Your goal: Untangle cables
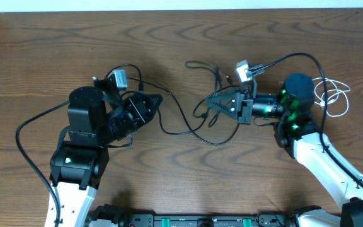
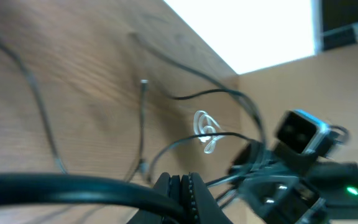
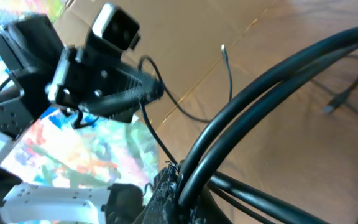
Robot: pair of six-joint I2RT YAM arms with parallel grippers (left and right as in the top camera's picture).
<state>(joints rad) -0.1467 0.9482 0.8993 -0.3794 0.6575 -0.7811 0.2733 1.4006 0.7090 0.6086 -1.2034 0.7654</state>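
Thin black cables (image 1: 175, 129) loop across the wooden table between my two arms. My left gripper (image 1: 158, 99) points right and is shut on one black cable (image 2: 55, 186), which runs leftward out of its jaws (image 2: 182, 185). My right gripper (image 1: 208, 106) points left, facing it. It is shut on a doubled strand of black cable (image 3: 260, 87) that rises to the upper right from its jaws (image 3: 179, 180). More black loops trail behind it toward a small plug end (image 3: 223, 48). The short white cable (image 1: 334, 96) lies coiled apart, right of the right arm, and the white cable (image 2: 205, 129) also shows in the left wrist view.
A thicker black cord (image 1: 24, 132) arcs from the left arm's base along the table's left side. The wooden table (image 1: 55, 57) ends at a pale strip along the far edge. The two grippers stand about a hand's width apart at mid-table.
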